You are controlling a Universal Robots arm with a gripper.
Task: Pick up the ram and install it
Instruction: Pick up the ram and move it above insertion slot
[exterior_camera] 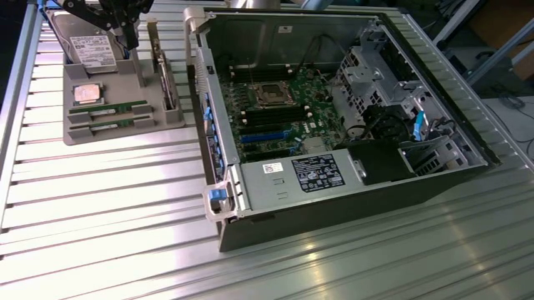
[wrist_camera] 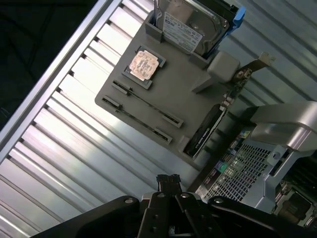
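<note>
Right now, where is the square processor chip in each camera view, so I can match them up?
Exterior view: the processor chip sits on the grey tray at the exterior view's left, between the hard drive and the ram sticks.
Wrist view: the processor chip lies on the same grey tray, next to the hard drive.
Shared landmark: the hard drive with its white label.

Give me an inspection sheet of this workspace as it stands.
Surface: ribbed metal table carrying a tray and a case.
Job's things: ram stick and its twin lie slotted in the grey tray, untouched; open computer case shows its motherboard.
Clutter: hard drive, processor and expansion card share the tray.
End effector: shut, empty, raised near the tray.
Cables: black cables inside the case.
Surroundings: metal framing at the exterior view's right.
</note>
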